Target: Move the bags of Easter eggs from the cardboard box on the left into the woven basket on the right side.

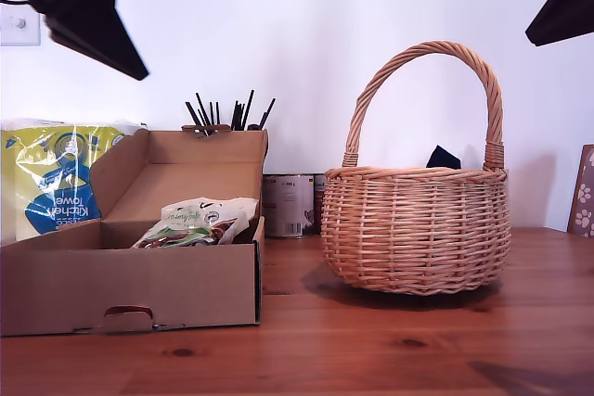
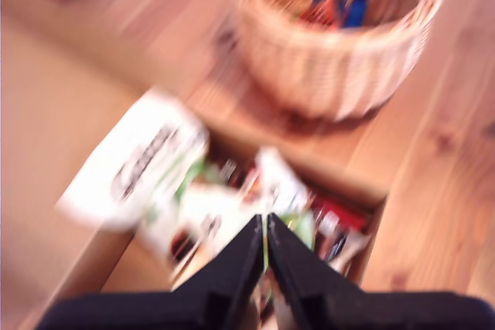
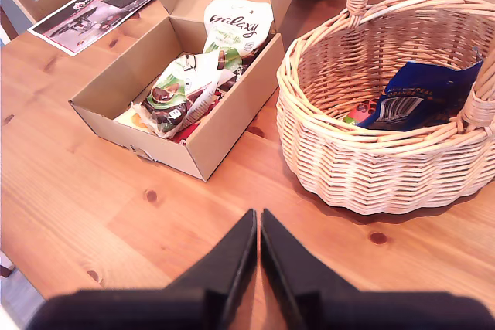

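Note:
The cardboard box [image 1: 130,289] stands at the exterior view's left with its lid flap up. Several bags of Easter eggs lie in it, a cream-and-green one [image 1: 200,220] on top, reading "Galaxy" [image 3: 238,28] in the second wrist view. The woven basket [image 1: 418,229] at the exterior view's right holds a dark blue bag [image 3: 421,94]. My first gripper [image 2: 265,245] is shut, high above the bags in the box [image 2: 363,191]; that view is blurred. My second gripper [image 3: 258,229] is shut above bare table, near box [image 3: 232,113] and basket [image 3: 371,168].
A yellow-and-blue kitchen towel pack [image 1: 56,183] stands behind the box. Tin cans [image 1: 288,204] and a holder of dark sticks [image 1: 227,113] sit at the back. A leaflet [image 3: 97,7] lies beyond the box. Dark arm parts show at the exterior view's top corners [image 1: 88,11].

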Controlling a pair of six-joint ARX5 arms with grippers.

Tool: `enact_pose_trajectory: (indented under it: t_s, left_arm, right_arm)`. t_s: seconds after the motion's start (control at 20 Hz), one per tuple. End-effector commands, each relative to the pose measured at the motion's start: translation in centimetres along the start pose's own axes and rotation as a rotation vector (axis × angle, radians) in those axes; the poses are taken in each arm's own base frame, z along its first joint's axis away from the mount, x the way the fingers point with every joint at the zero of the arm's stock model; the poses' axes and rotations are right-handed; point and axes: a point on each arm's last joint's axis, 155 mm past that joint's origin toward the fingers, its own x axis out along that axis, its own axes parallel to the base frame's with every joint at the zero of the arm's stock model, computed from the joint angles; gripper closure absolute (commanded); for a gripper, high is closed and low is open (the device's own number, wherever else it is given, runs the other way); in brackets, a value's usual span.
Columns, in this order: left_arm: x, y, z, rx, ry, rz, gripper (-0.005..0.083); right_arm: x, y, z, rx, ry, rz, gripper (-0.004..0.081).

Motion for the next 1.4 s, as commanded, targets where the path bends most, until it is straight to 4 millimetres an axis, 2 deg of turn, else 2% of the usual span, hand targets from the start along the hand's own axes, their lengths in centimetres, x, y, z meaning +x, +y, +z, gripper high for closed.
enact_pose_trajectory:
  t_s: [0.0, 0.05, 0.1, 0.15, 0.2, 0.25, 0.3, 0.55, 0.65, 0.85, 1.05, 1.2, 1.35]
  left_arm:
    - [1.1, -0.7, -1.1, 0.003, 0.033, -0.03, 0.0797]
    - [1.1, -0.7, -1.1, 0.003, 0.033, -0.032, 0.0794]
    - [1.4, -0.8, -0.8, 0.008, 0.025, -0.042, 0.0729]
    - [1.6, -0.9, -0.8, 0.017, 0.024, -0.046, 0.0556]
    - [1.9, -1.0, -0.6, 0.032, 0.022, -0.049, 0.0335]
    - [2.1, -1.2, -0.5, 0.072, 0.024, -0.049, 0.0176]
    - [2.5, -1.1, -0.8, 0.126, 0.042, -0.04, 0.0142]
    - [4.7, -0.8, -1.2, 0.416, 0.101, -0.015, 0.0142]
    - [6.2, -0.5, -1.3, 0.439, 0.102, -0.02, 0.0142]
    - [9.7, 0.9, -3.1, 0.436, 0.152, -0.028, 0.0142]
    - [12.4, 1.2, -5.8, 0.412, 0.219, -0.071, 0.0142]
    - [14.4, 1.0, -8.5, 0.385, 0.287, -0.122, 0.0142]
    - [15.5, -0.3, -11.9, 0.343, 0.387, -0.199, 0.0142]
  right_arm:
    - [-0.1, 0.2, 0.5, -0.008, -0.012, 0.006, 0.0783]
    - [-0.1, 0.2, 0.5, -0.008, -0.013, 0.006, 0.0783]
    - [-0.1, 0.2, 0.5, -0.009, -0.014, 0.006, 0.0783]
    - [-0.1, 0.2, 0.6, -0.009, -0.016, 0.006, 0.0783]
    - [-0.1, 0.2, 0.6, -0.01, -0.018, 0.006, 0.0783]
    - [-0.1, 0.2, 0.6, -0.01, -0.019, 0.006, 0.0783]
    - [-0.1, 0.2, 0.7, -0.011, -0.02, 0.006, 0.0783]
    - [-0.1, 0.2, 0.8, -0.011, -0.023, 0.006, 0.0783]
    - [-0.1, 0.2, 0.7, -0.011, -0.022, 0.006, 0.0783]
    - [-0.1, 0.2, 0.3, -0.006, -0.006, 0.006, 0.0783]
    - [-0.1, 0.2, -0.1, -0.002, 0.009, 0.005, 0.0783]
    - [-0.1, 0.2, -0.2, -0.001, 0.013, 0.005, 0.0783]
    - [-0.1, 0.2, -0.4, 0.001, 0.021, 0.005, 0.0783]
